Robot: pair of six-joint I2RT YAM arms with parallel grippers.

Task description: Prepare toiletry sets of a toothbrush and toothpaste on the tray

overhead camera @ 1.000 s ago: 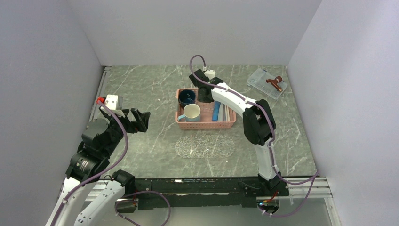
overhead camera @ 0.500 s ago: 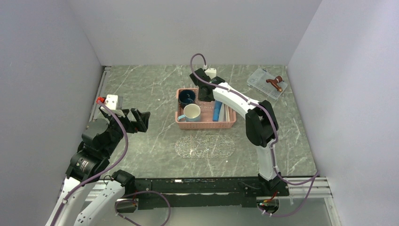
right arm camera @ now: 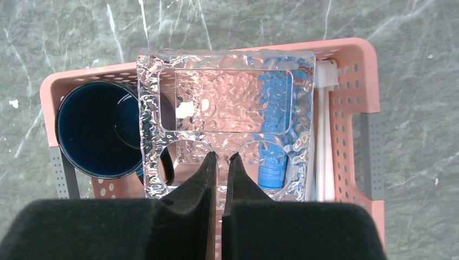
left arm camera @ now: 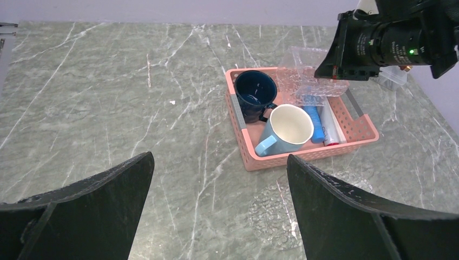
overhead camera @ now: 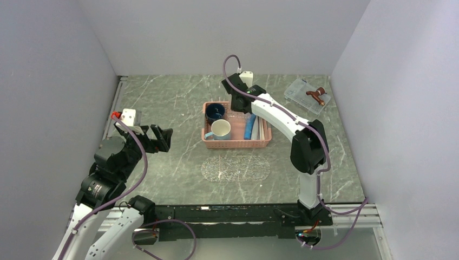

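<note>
My right gripper (right arm camera: 222, 157) is shut on the edge of a clear textured holder (right arm camera: 227, 103) with a rectangular opening and two round holes, holding it over the pink basket (right arm camera: 357, 70). A blue toothpaste (right arm camera: 270, 168) tube and whitish toothbrushes (right arm camera: 322, 135) lie in the basket's right part, also seen in the left wrist view (left arm camera: 314, 122). The clear oblong tray (overhead camera: 235, 169) lies flat in front of the basket, with nothing on it. My left gripper (overhead camera: 162, 138) is open and empty, left of the tray.
A dark blue mug (overhead camera: 215, 111) and a light blue mug (overhead camera: 221, 130) stand in the basket's left part. A small clear box (overhead camera: 306, 95) with a brown object sits at the far right. Walls close in on three sides.
My right gripper has risen and drawn back toward the far wall with the clear holder in it. The left arm has not moved.
</note>
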